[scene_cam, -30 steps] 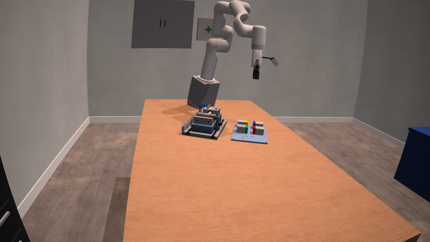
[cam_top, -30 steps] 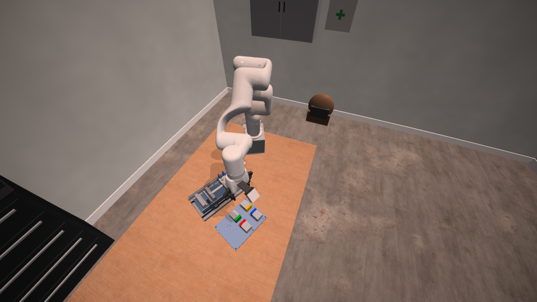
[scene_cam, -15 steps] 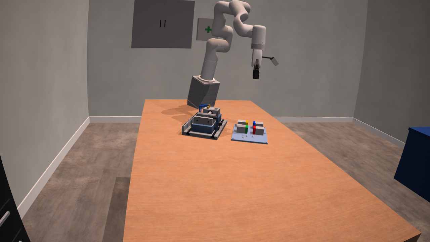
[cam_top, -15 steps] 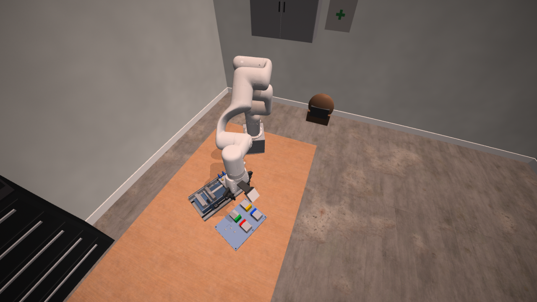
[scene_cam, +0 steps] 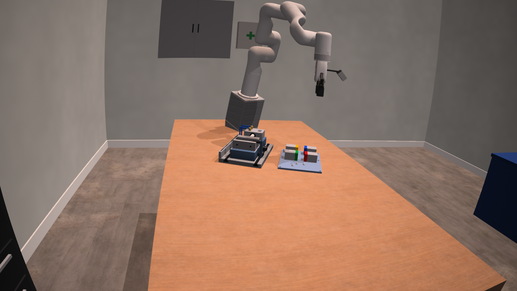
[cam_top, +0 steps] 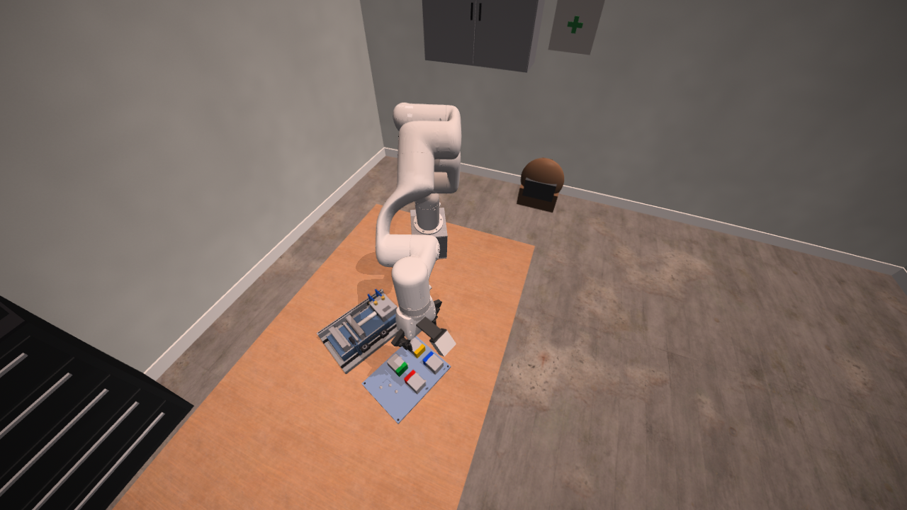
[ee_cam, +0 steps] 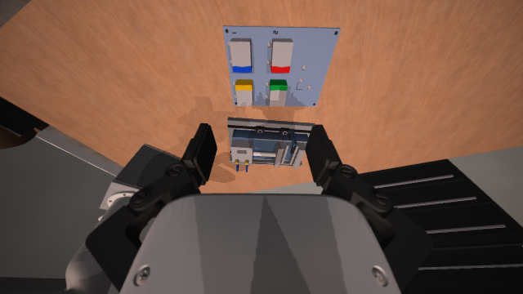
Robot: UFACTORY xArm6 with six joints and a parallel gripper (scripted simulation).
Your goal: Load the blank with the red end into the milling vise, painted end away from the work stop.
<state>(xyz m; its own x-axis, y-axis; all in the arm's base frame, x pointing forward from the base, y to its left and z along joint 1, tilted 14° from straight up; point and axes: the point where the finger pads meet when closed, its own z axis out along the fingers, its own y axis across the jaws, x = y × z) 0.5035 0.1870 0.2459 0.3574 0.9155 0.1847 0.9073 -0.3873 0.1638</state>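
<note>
The blank with the red end (cam_top: 415, 381) (scene_cam: 310, 156) (ee_cam: 282, 54) lies flat on the pale blue infeed plate (cam_top: 387, 398) (scene_cam: 300, 168) (ee_cam: 319, 53), beside the blue-ended blank (cam_top: 433, 362) (ee_cam: 241, 55). The green-ended blank (cam_top: 399, 365) (ee_cam: 278, 93) and the yellow-ended blank (cam_top: 417, 348) (ee_cam: 243, 93) lie in the row nearer the vise. The milling vise (cam_top: 358, 331) (scene_cam: 245, 148) (ee_cam: 265, 147) stands next to the plate, with nothing between its jaws. My gripper (scene_cam: 319, 90) (ee_cam: 261, 135) is open and empty. It hangs high above the table, roughly over the vise and the plate's near edge.
The arm's grey pedestal (scene_cam: 244, 110) stands at the table's far end behind the vise. Blue hoses (ee_cam: 242, 165) stick out of the vise's moving jaw. A black cabinet (cam_top: 63, 393) and a dark blue box (scene_cam: 500, 195) stand off the table.
</note>
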